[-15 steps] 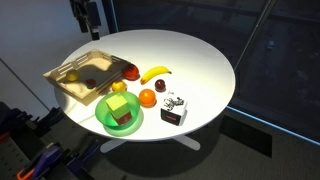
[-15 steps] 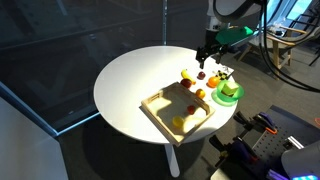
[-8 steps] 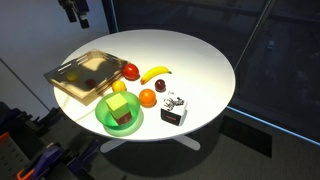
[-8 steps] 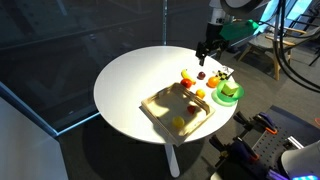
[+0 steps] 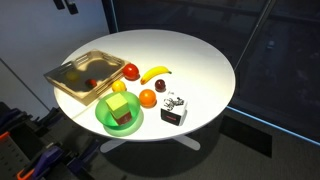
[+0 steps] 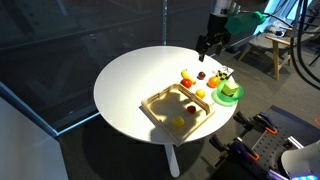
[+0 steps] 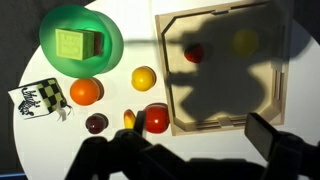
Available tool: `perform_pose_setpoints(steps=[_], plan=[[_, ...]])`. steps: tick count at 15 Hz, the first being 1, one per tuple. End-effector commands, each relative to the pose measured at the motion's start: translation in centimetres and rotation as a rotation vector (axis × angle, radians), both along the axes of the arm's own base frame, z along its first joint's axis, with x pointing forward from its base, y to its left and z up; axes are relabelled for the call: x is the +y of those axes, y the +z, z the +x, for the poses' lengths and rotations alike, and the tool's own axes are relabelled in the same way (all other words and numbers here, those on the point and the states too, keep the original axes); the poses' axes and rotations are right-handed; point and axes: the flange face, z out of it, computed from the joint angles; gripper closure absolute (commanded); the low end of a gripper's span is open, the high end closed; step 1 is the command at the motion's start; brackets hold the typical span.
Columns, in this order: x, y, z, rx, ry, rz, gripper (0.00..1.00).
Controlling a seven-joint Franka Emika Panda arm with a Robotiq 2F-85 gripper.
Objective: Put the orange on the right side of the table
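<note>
Orange (image 5: 148, 97) on table (image 5: 205, 55), claw (image 6: 211, 43) high above

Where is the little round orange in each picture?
In an exterior view: the small round orange fruit sits just right of the round green bowl.
In an exterior view: the orange is tiny, just up-left of the bowl.
Wrist view: the orange lies left, just below the bowl.
Shared landmark: the green bowl.

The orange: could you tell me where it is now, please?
In an exterior view the orange lies on the near half of the table, between the green bowl and the patterned box.
</note>
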Motion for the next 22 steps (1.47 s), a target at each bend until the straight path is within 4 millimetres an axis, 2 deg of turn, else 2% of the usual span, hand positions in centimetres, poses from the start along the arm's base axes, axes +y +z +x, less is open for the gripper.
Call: perform_pose_setpoints(steps=[1,16,17,18,22], plan=[[0.7,1.7,-1.5,-0.011,0.015,0.008,0.0],[3.3,5.4,-4.5,0.018,0.143,0.072,0.0],[3.3,5.5,-4.6,0.013,0.136,0.065,0.0],[3.2,4.9,-3.6,0.017,0.129,0.058,0.0],[3.2,5.1,-3.8,0.011,0.131,0.057,0.0]])
